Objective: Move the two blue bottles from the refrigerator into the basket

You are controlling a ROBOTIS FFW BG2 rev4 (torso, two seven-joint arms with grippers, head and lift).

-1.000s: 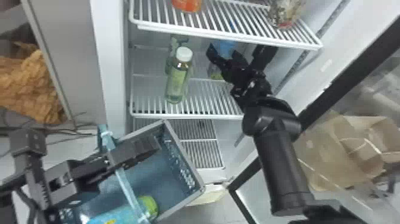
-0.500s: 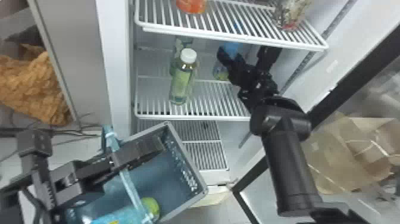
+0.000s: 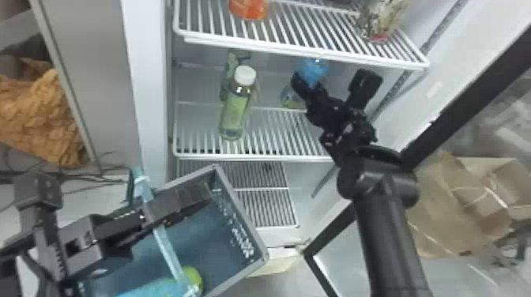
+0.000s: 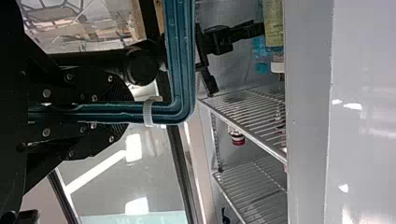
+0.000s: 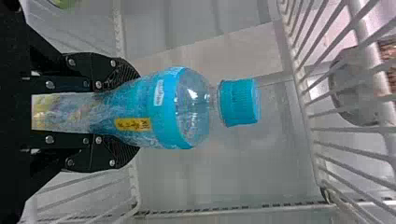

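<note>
Blue bottle [image 5: 161, 109]: held between the closed fingers of your right gripper [image 3: 303, 82], cap beyond the fingertips. Second blue bottle [image 3: 158, 287]: in the basket [image 3: 245, 221], whose handle your left gripper [image 3: 199, 194] clamps.

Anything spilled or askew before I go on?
No spill or damage stands out. The one thing askew is the blue bottle inside the basket: it lies on its side, whereas the green bottle on the fridge shelf stands upright.
</note>
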